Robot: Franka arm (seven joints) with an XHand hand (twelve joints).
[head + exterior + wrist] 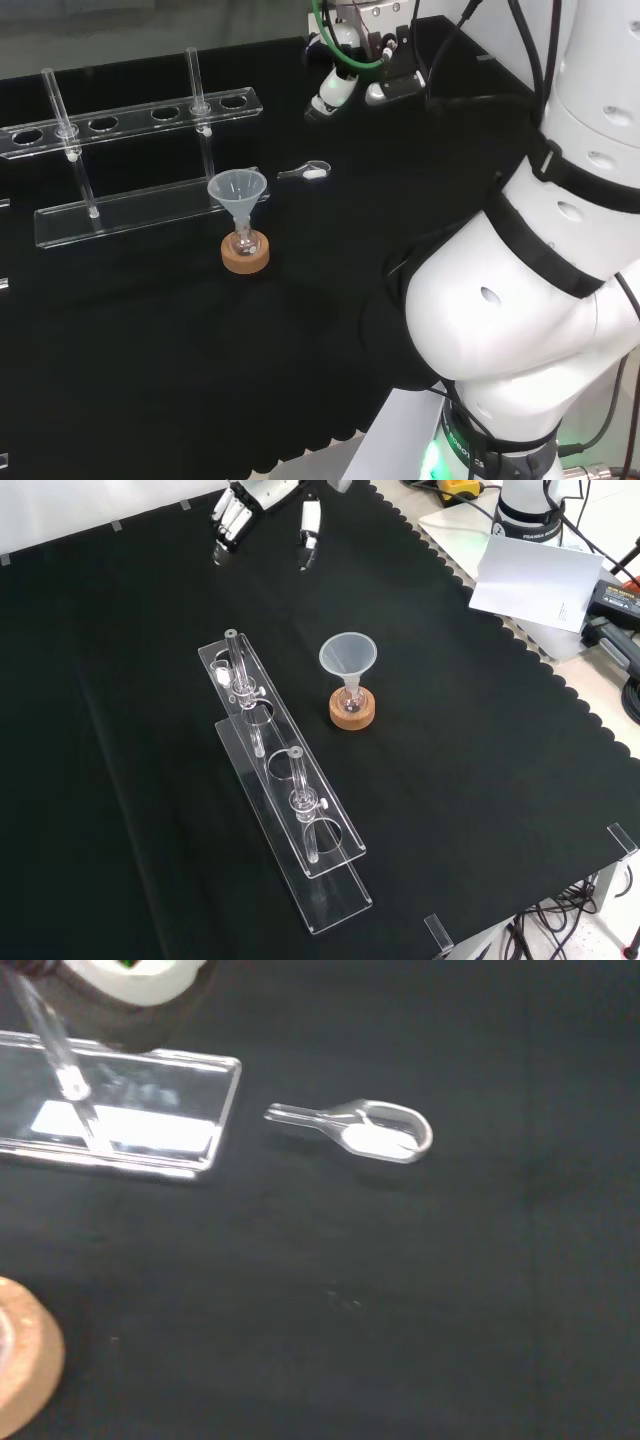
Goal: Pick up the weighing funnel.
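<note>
The weighing funnel (305, 173) lies on the black cloth, a small clear scoop with a short stem and something white in its bowl (378, 1136). In the head view it rests just right of the big funnel, with its stem pointing toward the rack. My hand (345, 82) hangs in the air above and to the right of it, apart from it. In the front view the hand (236, 512) comes in at the top, fingers relaxed and spread from the thumb (310, 522), holding nothing.
The big funnel (237, 190) stands in a small flask on a cork ring (245, 256) close to the weighing funnel. A clear test-tube rack (130, 205) with two tubes runs to the left in the head view. Papers (530, 575) lie off the cloth's edge.
</note>
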